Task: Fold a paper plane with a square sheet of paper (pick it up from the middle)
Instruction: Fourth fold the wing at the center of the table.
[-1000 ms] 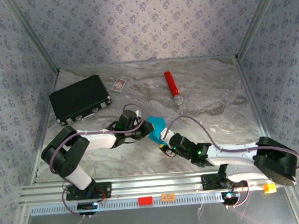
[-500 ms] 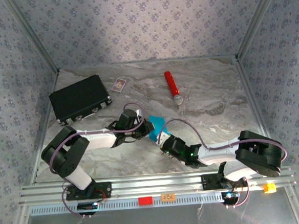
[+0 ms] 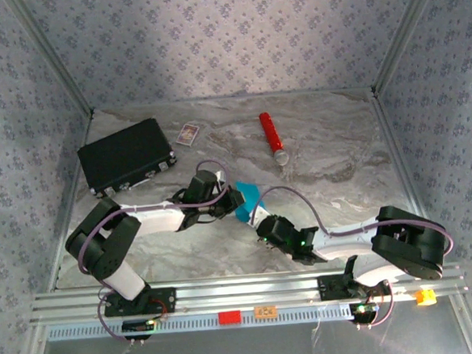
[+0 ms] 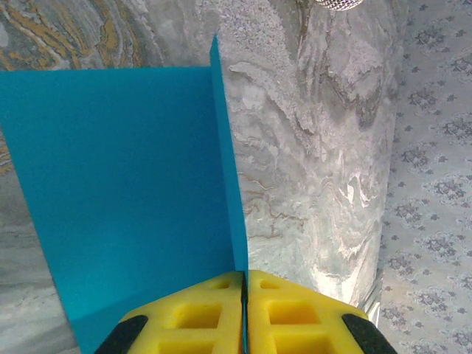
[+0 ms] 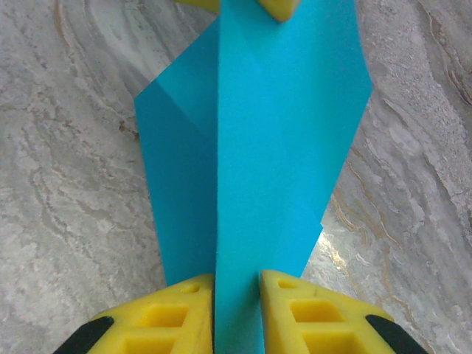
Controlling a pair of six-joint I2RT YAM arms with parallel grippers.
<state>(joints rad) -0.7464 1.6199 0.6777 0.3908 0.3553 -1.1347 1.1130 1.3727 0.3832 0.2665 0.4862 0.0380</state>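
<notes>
One paper sheet (image 5: 280, 133) | clamped in left claw (image 4: 244, 284) | straddled by right claw (image 5: 237, 286)

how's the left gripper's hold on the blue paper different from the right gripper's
The left gripper has its jaws pressed together on the square sheet of paper; the right gripper has its jaws apart, with paper running through the gap. From above, the left gripper meets the sheet from the left, the right gripper from the near right. Both are yellow-tipped and on the same sheet.
</notes>
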